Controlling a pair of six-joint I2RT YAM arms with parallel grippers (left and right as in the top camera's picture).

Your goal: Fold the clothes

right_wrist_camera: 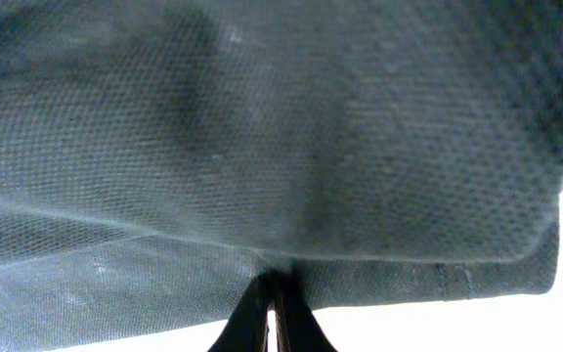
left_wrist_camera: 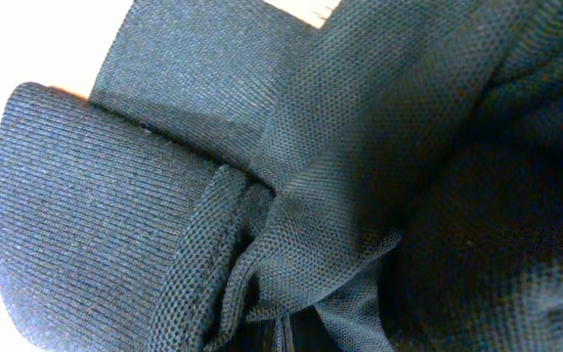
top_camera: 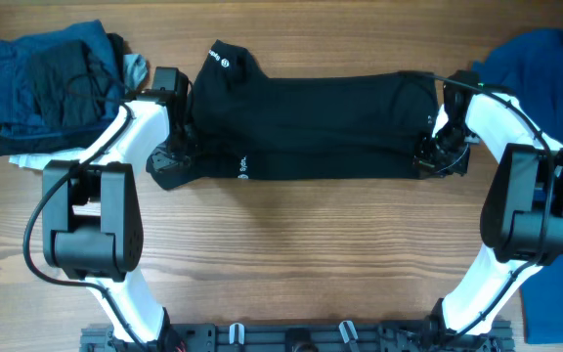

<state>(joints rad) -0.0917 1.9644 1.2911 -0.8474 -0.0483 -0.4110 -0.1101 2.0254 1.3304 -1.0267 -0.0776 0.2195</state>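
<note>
The black T-shirt [top_camera: 311,117] lies folded into a long band across the far middle of the table, a small white logo near its left end. My left gripper [top_camera: 177,149] is shut on the shirt's left front corner. In the left wrist view black knit cloth [left_wrist_camera: 360,147] fills the frame and bunches into the pinched gripper [left_wrist_camera: 283,337] at the bottom edge. My right gripper [top_camera: 432,149] is shut on the right front corner. In the right wrist view its gripper [right_wrist_camera: 274,303] pinches the hem of the cloth [right_wrist_camera: 262,147].
A pile of blue and black garments [top_camera: 52,83] sits at the back left corner. A royal-blue shirt [top_camera: 541,68] lies at the right edge, behind and under the right arm. Bare wooden table [top_camera: 301,254] stretches in front of the T-shirt.
</note>
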